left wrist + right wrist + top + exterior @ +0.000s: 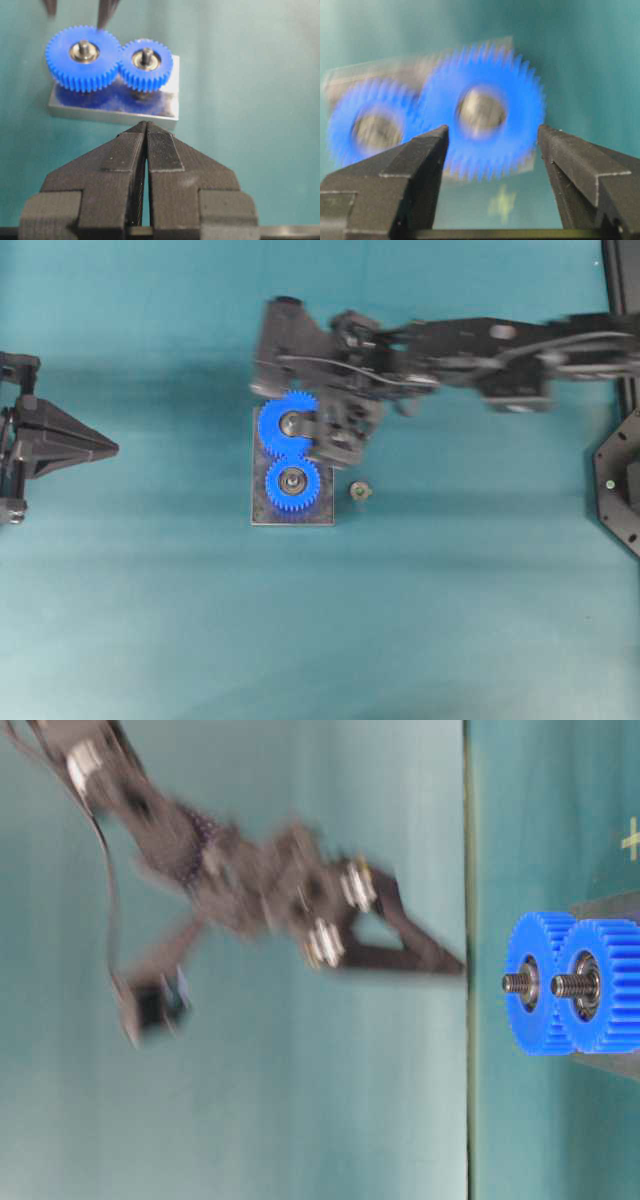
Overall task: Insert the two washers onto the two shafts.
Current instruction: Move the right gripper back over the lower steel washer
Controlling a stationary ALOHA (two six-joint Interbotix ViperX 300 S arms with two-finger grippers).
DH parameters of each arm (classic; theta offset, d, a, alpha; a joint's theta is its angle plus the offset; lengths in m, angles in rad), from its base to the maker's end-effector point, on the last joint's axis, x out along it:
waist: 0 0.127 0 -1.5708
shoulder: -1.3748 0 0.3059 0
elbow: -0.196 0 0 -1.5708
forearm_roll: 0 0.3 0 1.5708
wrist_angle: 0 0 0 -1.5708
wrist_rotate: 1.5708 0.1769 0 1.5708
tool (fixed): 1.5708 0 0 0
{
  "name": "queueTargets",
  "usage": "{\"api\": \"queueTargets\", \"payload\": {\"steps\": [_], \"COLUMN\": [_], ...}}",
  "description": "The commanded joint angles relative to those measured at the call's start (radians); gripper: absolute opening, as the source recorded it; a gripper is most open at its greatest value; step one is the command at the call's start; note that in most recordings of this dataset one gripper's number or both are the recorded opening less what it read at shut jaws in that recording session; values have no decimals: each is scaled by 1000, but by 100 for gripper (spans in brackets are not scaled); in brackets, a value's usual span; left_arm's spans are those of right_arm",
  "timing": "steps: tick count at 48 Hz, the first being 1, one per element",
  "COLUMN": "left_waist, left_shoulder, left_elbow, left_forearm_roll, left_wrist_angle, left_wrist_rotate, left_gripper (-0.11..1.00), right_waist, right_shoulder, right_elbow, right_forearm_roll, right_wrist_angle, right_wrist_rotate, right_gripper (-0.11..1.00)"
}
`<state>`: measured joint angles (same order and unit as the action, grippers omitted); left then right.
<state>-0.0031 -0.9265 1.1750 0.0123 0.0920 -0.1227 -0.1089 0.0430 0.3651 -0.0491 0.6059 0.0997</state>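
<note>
Two meshed blue gears sit on a grey baseplate (pixel 290 512), the larger gear (pixel 285 425) behind the smaller gear (pixel 292 482). Each has a threaded shaft (pixel 85 47) at its hub. A flat silver disc that looks like the washer (pixel 82 53) lies on the table just right of the baseplate. My right gripper (pixel 325 437) hovers over the larger gear (pixel 485 120), open, with nothing between its fingers (pixel 420 150); that view is blurred. My left gripper (pixel 146 125) is shut and empty, short of the plate's near edge, at the table's left (pixel 100 448).
A small yellowish cross mark (pixel 360 491) lies on the teal table just right of the baseplate. Black frame parts (pixel 620 490) stand at the right edge. The right arm (pixel 480 345) stretches from the right across the upper middle.
</note>
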Motion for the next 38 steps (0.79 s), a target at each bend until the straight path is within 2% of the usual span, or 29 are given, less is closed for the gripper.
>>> {"api": "queueTargets", "payload": {"steps": [1,6,10,18,26,38], "left_waist": [-2,-2,0,3,2,2], "left_shoulder": [0,-5,-11,-15,-17,-14], "left_elbow": [-15,-17,-15,-17,-26,-35], "left_forearm_roll": [2,2,2,2,2,2], "left_wrist_angle": [-9,-11,-11,-11,-9,-8], "left_wrist_rotate": [2,8,8,8,6,5], "left_gripper": [0,0,0,0,0,0], "right_waist": [41,84,124,166,160,152], "right_shoulder": [-112,-164,-166,-84,3,31], "right_elbow": [63,144,207,296,302,324], "right_forearm_roll": [2,3,3,3,0,0], "right_wrist_angle": [-12,-41,-110,-275,-325,-331], "right_wrist_rotate": [15,20,28,32,31,31], "right_gripper": [73,73,72,68,66,66]}}
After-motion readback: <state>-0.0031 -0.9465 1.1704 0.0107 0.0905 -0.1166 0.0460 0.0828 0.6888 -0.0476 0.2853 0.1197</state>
